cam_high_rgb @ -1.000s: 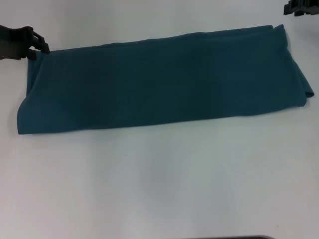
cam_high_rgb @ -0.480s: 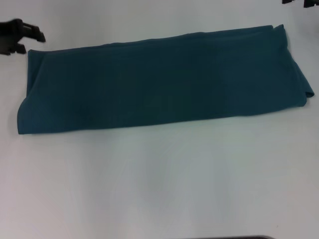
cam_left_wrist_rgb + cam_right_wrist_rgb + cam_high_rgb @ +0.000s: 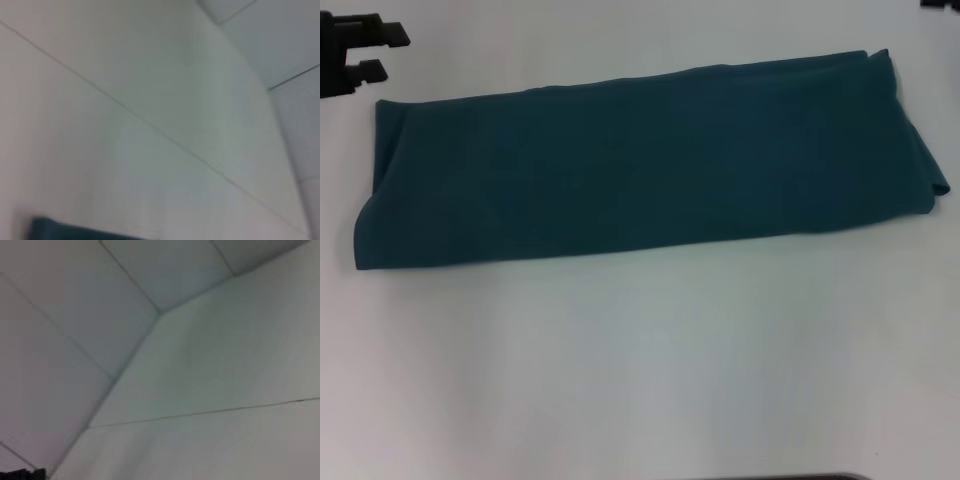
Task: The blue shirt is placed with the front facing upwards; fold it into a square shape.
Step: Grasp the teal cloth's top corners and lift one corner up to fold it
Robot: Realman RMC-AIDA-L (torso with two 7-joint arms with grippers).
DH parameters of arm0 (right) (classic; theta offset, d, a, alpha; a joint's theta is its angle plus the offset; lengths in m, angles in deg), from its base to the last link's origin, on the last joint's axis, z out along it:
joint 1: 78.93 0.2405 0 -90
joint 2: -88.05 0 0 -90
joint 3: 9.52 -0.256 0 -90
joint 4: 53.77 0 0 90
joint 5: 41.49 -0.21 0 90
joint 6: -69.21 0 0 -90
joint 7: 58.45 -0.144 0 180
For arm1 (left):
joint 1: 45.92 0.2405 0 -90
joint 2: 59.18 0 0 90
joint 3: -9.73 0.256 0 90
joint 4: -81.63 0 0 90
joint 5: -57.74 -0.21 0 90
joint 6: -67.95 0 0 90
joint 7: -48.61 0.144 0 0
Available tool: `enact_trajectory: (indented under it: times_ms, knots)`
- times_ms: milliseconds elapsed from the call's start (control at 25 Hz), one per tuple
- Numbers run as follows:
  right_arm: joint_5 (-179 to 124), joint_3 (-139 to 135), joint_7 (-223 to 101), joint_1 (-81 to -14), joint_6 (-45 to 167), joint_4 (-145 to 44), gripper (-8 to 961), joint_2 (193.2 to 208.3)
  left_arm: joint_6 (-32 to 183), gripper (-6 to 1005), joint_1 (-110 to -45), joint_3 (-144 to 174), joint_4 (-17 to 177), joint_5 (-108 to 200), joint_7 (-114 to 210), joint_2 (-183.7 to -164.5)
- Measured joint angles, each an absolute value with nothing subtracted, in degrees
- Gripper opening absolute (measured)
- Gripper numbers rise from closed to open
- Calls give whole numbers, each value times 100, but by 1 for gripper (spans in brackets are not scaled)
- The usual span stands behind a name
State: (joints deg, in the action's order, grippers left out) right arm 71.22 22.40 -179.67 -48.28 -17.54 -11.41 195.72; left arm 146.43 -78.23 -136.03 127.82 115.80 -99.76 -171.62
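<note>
blue shirt [image 3: 650, 165] is laid as a folded band on table [image 3: 650, 370]; left gripper [image 3: 375, 52], spread, is held apart at far left.

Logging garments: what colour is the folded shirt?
The blue shirt is plain dark teal-blue; head view shows it best.

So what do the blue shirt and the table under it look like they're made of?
The blue shirt looks like soft matte knit fabric, probably cotton: it lies limp, with rounded fold edges and no shine. The table looks like a smooth, hard white surface, perhaps laminate or painted board; the exact material is unclear.
</note>
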Motion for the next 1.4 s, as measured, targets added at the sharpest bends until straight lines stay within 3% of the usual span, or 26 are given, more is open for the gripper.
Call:
enact_trajectory:
  times_ms: [320,600,1400]
  knots:
    - [6679,2060,-16820,-5855,-2476,-1193,840,19963,15012,628,-7077,-13609,12810,12417,-9475,-17608]
    - [6763,2064,-16210,-6203,-2603,-1298,841,20275,14564,627,-6790,-13618,12678,12417,-9411,-18012]
    - [6847,2036,-16201,-6062,-2578,-1448,840,20282,14144,623,-6483,-13732,12018,12490,-8956,-17894]
